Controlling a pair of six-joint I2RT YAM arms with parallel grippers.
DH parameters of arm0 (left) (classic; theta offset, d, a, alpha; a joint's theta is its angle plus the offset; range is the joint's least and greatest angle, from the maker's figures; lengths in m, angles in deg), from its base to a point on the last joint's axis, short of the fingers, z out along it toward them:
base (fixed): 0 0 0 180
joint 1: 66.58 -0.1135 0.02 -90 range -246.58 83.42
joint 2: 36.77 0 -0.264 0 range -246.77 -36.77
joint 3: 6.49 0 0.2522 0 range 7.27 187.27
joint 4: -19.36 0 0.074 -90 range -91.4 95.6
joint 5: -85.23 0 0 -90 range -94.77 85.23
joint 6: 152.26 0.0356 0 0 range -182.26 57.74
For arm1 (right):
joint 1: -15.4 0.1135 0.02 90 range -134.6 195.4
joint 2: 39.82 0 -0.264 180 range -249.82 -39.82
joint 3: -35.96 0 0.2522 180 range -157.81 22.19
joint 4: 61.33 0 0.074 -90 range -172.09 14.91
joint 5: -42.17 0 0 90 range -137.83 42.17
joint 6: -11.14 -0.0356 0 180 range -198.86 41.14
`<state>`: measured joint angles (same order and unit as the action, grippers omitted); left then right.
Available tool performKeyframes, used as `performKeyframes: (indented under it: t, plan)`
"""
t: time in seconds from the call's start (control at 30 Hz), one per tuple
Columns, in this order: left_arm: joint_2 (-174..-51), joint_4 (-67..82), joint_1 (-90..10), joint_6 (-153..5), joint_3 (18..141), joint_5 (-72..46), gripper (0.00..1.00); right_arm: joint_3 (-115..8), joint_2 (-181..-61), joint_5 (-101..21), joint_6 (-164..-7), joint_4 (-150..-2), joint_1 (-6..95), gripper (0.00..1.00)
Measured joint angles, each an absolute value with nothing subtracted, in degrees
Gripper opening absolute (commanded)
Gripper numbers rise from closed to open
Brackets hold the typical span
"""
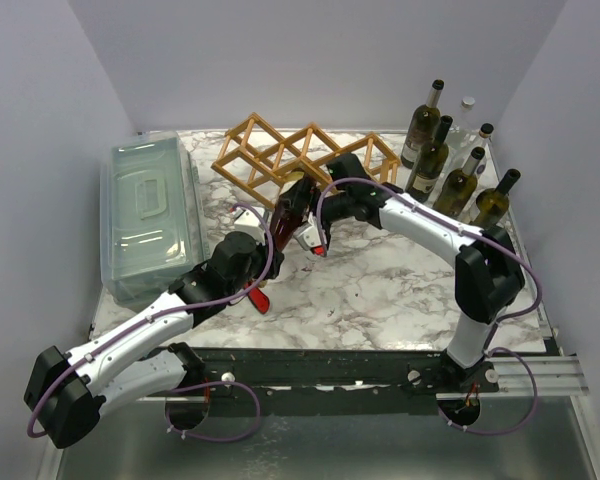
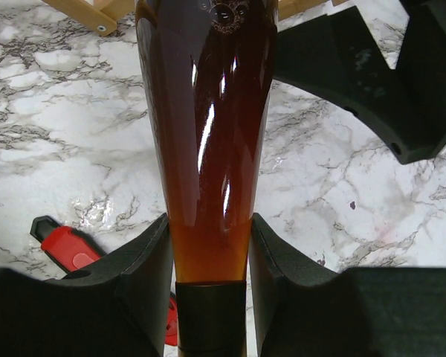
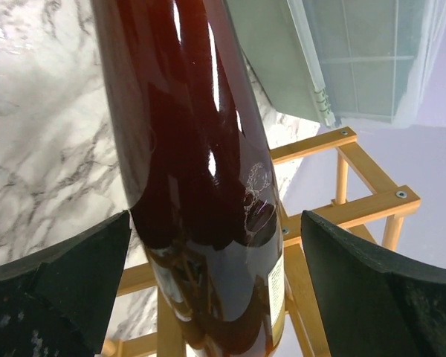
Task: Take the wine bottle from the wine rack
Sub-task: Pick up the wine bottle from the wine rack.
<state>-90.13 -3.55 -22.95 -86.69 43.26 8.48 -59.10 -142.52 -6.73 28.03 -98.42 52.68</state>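
Seven bottles, one rack, one bin, one tool.
One wooden lattice wine rack [image 1: 285, 152] at twelve o'clock; one amber wine bottle [image 1: 292, 208] just off centre; four dark green bottles [image 1: 432, 160] and two clear bottles [image 1: 466, 108] standing at two o'clock (six in that cluster); one clear lidded plastic bin [image 1: 150, 215] at nine; one red-and-black tool [image 1: 260, 298] at seven.

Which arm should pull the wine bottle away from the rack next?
Left. The left gripper is shut on the neck of the wine bottle; the right gripper stands open around its body, not gripping.
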Motion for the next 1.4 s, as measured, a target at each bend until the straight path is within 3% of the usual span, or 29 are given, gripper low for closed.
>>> performKeyframes:
  t: [0.17, 0.3, 0.43, 0.53, 0.97, 1.4]
  plan:
    - [-90.26, -3.53, -22.95, -86.73, 43.42, 8.37, 0.0, -57.05, -143.8, -8.61, 27.77, -91.03, 53.49, 0.99]
    - [-90.35, -3.53, -22.95, -86.86, 43.48, 8.26, 0.0, -55.12, -145.27, -9.59, 29.54, -86.16, 53.95, 0.9]
    - [-90.35, -3.53, -22.95, -86.89, 43.48, 8.18, 0.0, -53.16, -145.68, -10.09, 32.25, -81.68, 54.06, 0.65]
    - [-90.35, -3.53, -22.95, -86.8, 43.48, 8.18, 0.0, -52.48, -145.68, -10.22, 32.64, -79.47, 54.08, 0.53]
    - [-88.62, -5.19, -22.97, -86.6, 43.48, 8.13, 0.0, -49.62, -145.57, -10.22, 30.5, -72.61, 55.08, 0.36]
    - [-83.14, -11.03, -22.95, -86.93, 43.48, 6.3, 0.0, -44.94, -142.86, -14.53, 25.8, -67.01, 58.56, 0.34]
